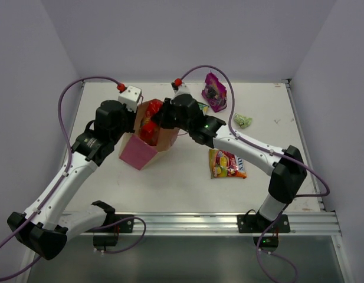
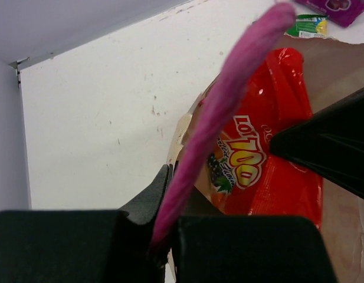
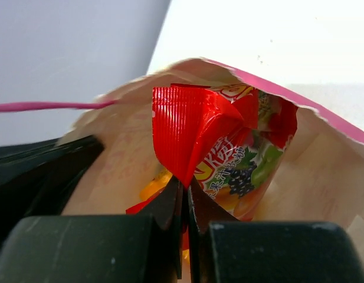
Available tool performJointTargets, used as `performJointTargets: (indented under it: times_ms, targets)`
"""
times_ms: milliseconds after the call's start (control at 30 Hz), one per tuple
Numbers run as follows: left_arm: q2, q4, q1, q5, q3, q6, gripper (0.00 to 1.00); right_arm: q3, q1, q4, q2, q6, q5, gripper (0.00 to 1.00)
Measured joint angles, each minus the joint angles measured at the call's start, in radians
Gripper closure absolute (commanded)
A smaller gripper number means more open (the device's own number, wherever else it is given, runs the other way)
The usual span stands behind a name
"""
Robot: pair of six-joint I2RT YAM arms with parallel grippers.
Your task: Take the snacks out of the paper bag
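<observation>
The paper bag (image 1: 164, 137) stands upright mid-table with its pink side (image 1: 136, 153) toward me. At the bag's left rim my left gripper (image 1: 138, 113) is shut on the pink cord handle (image 2: 229, 100), which runs taut from between its fingertips (image 2: 170, 177). My right gripper (image 1: 162, 118) is inside the bag's mouth, shut on the crimped top edge of a red snack packet (image 3: 193, 130), also seen as the red packet (image 2: 270, 171). Its orange-yellow part (image 3: 152, 186) shows deeper in the bag (image 3: 323, 171).
Lying on the table to the right of the bag are a magenta packet (image 1: 215, 91), a pale green wrapped piece (image 1: 243, 121), a yellow-red candy bag (image 1: 227, 164) and a green packet (image 2: 308, 26) partly behind the right arm. White walls enclose the table.
</observation>
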Motion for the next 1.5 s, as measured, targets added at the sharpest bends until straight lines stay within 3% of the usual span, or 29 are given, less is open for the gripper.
performJointTargets:
  times_ms: [333,467,700,933,1200,1433,1500]
  targets:
    - [0.010,0.001,0.000,-0.058,0.000,0.000,1.00,0.109,-0.018,-0.014,-0.147,-0.158,-0.058,1.00]
    - [0.011,0.002,0.000,-0.075,0.000,0.000,1.00,0.160,-0.079,-0.053,-0.232,-0.196,-0.090,1.00]
    - [0.011,0.003,0.000,-0.082,0.000,0.000,1.00,0.185,-0.315,-0.113,-0.397,-0.238,-0.072,1.00]
    - [0.013,0.004,0.000,-0.082,0.000,0.000,1.00,-0.067,-0.643,-0.109,-0.588,-0.198,-0.015,1.00]
    - [0.013,0.006,0.000,-0.077,0.000,0.001,1.00,-0.370,-0.988,-0.135,-0.449,-0.063,-0.019,1.00]
    - [0.013,0.010,0.000,-0.071,0.000,0.001,1.00,-0.485,-1.117,-0.159,-0.298,0.006,-0.016,1.00]
    - [0.013,0.010,0.000,-0.070,0.000,0.001,1.00,-0.486,-1.126,-0.132,-0.289,0.023,-0.020,0.74]
